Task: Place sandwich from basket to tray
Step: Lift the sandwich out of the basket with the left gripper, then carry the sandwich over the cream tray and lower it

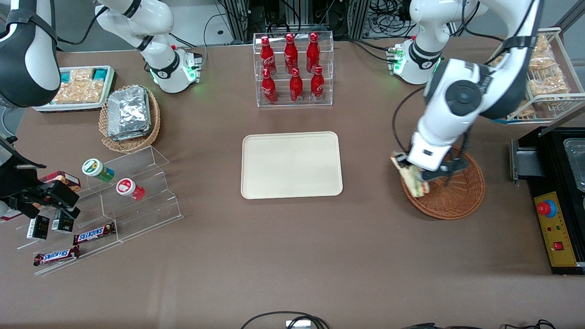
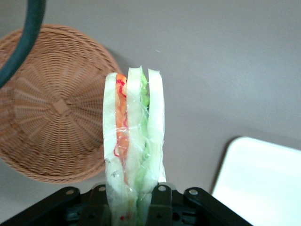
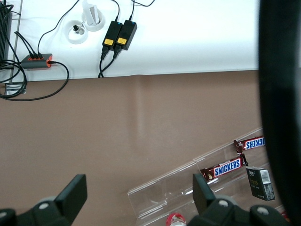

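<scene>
My gripper pinches the sandwich at one end, fingers pressed against its bread sides, and holds it in the air over the rim of the basket on the side toward the tray. In my wrist camera the sandwich stands edge-on, with the basket and a tray corner below it.

"SNICKERS" reads in white-edged blue letters on two brown candy bars lying on the lowest steps of the clear acrylic stand toward the parked arm's end of the worktop. The same word shows on two bars in the right wrist view. The red bottles carry white script too small to read.
</scene>
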Robot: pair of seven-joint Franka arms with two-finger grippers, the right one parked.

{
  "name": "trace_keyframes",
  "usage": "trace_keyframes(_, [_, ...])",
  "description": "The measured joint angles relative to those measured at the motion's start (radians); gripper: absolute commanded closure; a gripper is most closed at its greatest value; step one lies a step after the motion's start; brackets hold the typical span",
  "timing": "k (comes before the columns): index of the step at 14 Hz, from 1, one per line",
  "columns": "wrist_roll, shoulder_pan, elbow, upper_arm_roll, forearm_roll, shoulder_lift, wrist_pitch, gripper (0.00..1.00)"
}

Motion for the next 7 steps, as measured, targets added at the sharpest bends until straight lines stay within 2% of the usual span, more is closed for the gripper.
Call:
trace_keyframes(4, [-0.001, -0.013, 0.025, -0.114, 0.039, 0.069, 0.000, 1.00])
trace_keyframes(7, [-0.002, -0.086, 0.048, -0.128, 0.053, 0.121, 0.001, 1.00])
